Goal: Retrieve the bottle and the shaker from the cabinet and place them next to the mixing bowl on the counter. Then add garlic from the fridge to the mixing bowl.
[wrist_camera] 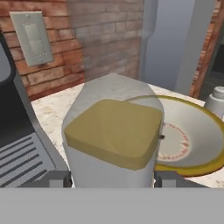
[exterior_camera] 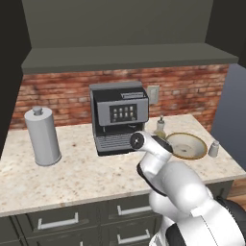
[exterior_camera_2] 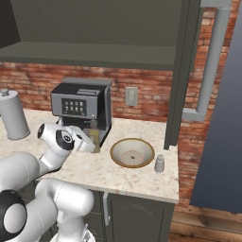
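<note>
I see the arm folded low over the counter edge, elbow bent, wrist reaching toward the coffee machine side of the bowl. The gripper [exterior_camera_2: 93, 142] sits level with the counter top, and its jaws are clamped on the bottle [wrist_camera: 111, 140], one finger on each side of the body. In the hand view the bottle stands upright right in front of the camera, a squarish yellow block inside its clear walls. In the right base view it is just beside the bowl [exterior_camera_2: 133, 152], between it and the coffee machine [exterior_camera_2: 81, 109].

Count from near to far: one bottle, one bowl, one shaker [exterior_camera_2: 159, 163], one coffee machine, one tall grey canister [exterior_camera: 43, 136], one wall switch plate [exterior_camera_2: 131, 96].

The bowl is cream with a yellow rim and a faint red ring inside. The shaker stands upright on the counter just past the bowl on its far side from the bottle, near the counter end.

The counter [exterior_camera: 72, 178] is pale speckled stone over dark drawer fronts with silver handles. Behind it I see a red brick wall and a dark open shelf above. The canister is well apart from the rest, at the opposite end of the counter. A grey door handle stands in front of the brick past the counter end.
</note>
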Available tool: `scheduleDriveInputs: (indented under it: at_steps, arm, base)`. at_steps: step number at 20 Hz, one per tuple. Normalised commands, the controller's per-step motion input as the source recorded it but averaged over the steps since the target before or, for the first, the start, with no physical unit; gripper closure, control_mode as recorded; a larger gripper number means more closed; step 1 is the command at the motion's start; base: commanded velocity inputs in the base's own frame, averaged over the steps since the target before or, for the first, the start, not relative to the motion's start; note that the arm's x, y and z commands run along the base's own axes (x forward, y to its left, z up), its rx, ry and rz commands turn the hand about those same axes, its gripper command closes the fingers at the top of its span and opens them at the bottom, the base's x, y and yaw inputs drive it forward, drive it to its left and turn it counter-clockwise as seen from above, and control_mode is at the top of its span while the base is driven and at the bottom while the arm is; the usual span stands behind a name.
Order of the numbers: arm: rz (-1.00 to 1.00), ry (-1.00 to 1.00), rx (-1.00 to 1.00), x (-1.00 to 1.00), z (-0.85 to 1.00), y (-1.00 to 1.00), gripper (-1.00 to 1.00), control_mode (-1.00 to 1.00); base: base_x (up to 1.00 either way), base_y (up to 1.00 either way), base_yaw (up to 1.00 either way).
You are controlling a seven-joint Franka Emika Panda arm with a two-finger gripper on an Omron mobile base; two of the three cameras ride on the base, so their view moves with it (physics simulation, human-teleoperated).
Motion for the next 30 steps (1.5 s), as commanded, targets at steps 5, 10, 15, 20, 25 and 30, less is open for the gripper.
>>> scheduleDriveInputs:
  at_steps: [5,10,15,20,25,30]
  arm:
    - [-0.1,0.0,0.0,0.23,-0.19,0.0,1.0,-1.0]
    - [-0.14,0.0,0.07,0.14,-0.06,0.0,1.0,-1.0]
    - [-0.03,-0.08,0.13,-0.26,0.0,0.0,1.0,-1.0]
    - [0.0,-0.11,0.11,-0.36,0.0,0.0,1.0,-1.0]
    - [-0.05,-0.03,0.07,-0.34,-0.17,0.0,1.0,-1.0]
    - [-0.21,-0.01,0.07,-0.37,-0.23,0.0,1.0,-1.0]
  base:
    - [0.0,0.0,0.0]
    - [0.0,0.0,0.0]
    - [0.0,0.0,0.0]
    - [0.0,0.0,0.0]
    - [0.0,0.0,0.0]
    - [0.0,0.0,0.0]
